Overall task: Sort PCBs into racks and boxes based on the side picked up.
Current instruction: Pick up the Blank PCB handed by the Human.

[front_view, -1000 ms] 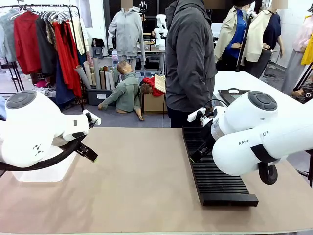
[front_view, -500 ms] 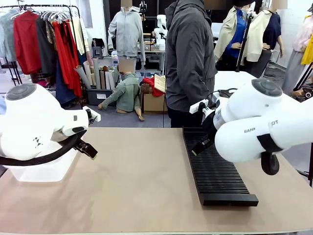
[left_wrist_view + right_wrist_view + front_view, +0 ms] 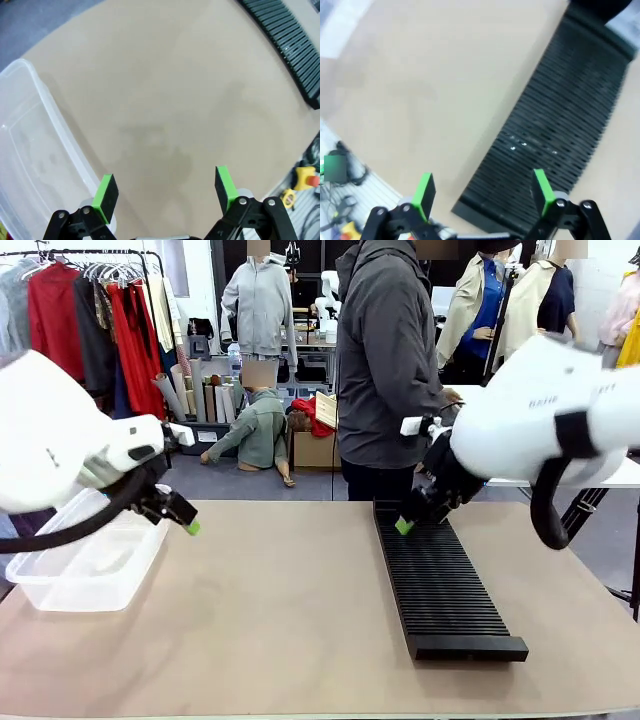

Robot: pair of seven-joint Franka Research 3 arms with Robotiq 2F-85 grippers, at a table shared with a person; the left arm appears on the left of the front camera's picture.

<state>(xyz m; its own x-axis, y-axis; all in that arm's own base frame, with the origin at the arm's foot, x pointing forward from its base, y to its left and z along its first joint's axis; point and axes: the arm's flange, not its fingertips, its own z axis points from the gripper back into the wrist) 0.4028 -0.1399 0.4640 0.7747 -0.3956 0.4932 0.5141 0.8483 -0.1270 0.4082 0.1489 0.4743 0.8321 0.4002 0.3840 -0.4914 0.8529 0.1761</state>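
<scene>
Aloft, left gripper gapes near tub, right gripper over rack.

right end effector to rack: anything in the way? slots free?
Nothing visible. The right end effector hangs open above the far end of the rack, with only air between them, and the slots in view hold no boards. A person stands just beyond that end.

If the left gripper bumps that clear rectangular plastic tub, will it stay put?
Probably not: the clear rectangular plastic tub looks thin-walled and holds nothing, so likely light. The smooth tan table would probably let it slide. Low and wide, it seems unlikely to tip.
</scene>
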